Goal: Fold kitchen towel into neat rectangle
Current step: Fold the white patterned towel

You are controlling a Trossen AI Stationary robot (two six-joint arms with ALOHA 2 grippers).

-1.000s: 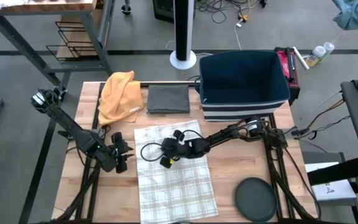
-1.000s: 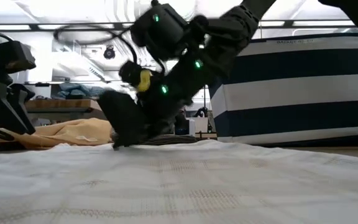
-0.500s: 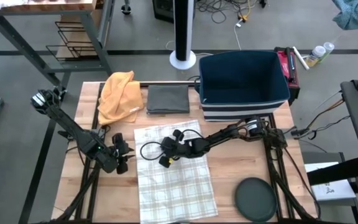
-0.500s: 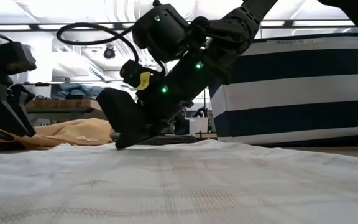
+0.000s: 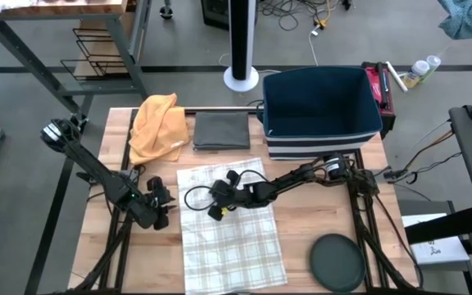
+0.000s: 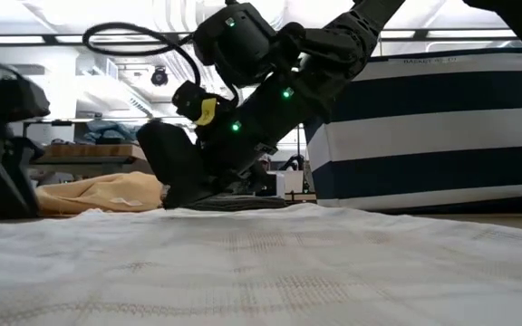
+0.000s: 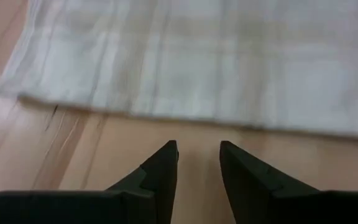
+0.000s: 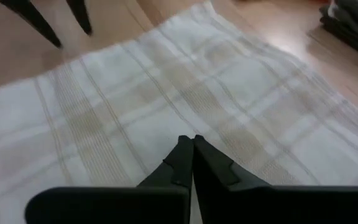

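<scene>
The white plaid kitchen towel [image 5: 232,225] lies spread flat on the wooden table [image 5: 301,221], its long side running from far to near. My right gripper [image 5: 215,212] reaches in from the table's right and is shut, its tips [image 8: 192,139] down on the towel's far left part. In the low view it slants down onto the cloth [image 6: 178,201]. My left gripper [image 5: 161,210] is open, low over bare wood just left of the towel's left edge [image 7: 185,115], with nothing between its fingers [image 7: 197,155]. My right gripper's shut fingertips [image 8: 185,149] rest on the towel's upper face [image 8: 194,127], inside its far left part. The fingers slant down from the table's right. The towel lies flat around them. I cannot tell whether any cloth is caught between the tips.
An orange cloth [image 5: 158,127] and a folded grey cloth [image 5: 222,131] lie at the table's far edge. A navy striped bin [image 5: 322,106] stands at the far right and a dark round disc [image 5: 338,262] lies at the near right. A black cable loop [image 5: 193,197] hangs by my right gripper.
My right gripper has shut its fingers where they stand on the towel and has tipped slightly; the towel has stayed flat.
</scene>
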